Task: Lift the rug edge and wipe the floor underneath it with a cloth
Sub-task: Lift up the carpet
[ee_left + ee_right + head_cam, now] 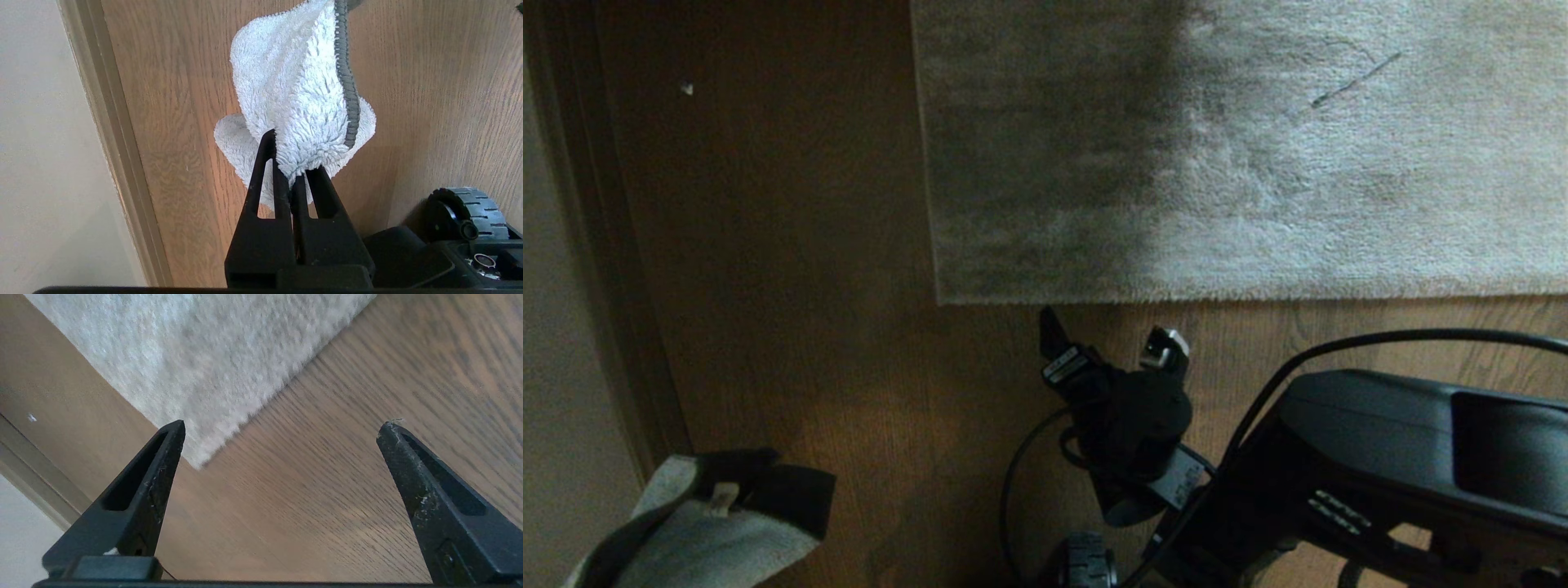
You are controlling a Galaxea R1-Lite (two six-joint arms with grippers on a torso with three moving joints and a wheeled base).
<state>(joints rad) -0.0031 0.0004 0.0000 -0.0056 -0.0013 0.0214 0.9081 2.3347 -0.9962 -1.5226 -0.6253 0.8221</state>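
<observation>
From my remote station, the near rug edge of the large grey-beige short-pile rug runs straight across the upper head view and turns at a square corner on its left end; both borders lie flat on the floor, brown wood-grain planking. A wide strip of bare floor separates the rug's left border from the pale baseboard and the light wall beyond it. A narrower band of bare floor lies between the near border and the robot's dark base.

I see the right claw just short of the near border, close to the corner, its two black fingers spread wide with nothing between them; in its wrist view the rug corner sits just ahead of one fingertip, not touching.

The left claw is pressed together, pinching the cloth, a small pale fluffy rag with a grey stitched hem. That cloth appears low at the left of the head view, near the baseboard, well apart from the rug.
</observation>
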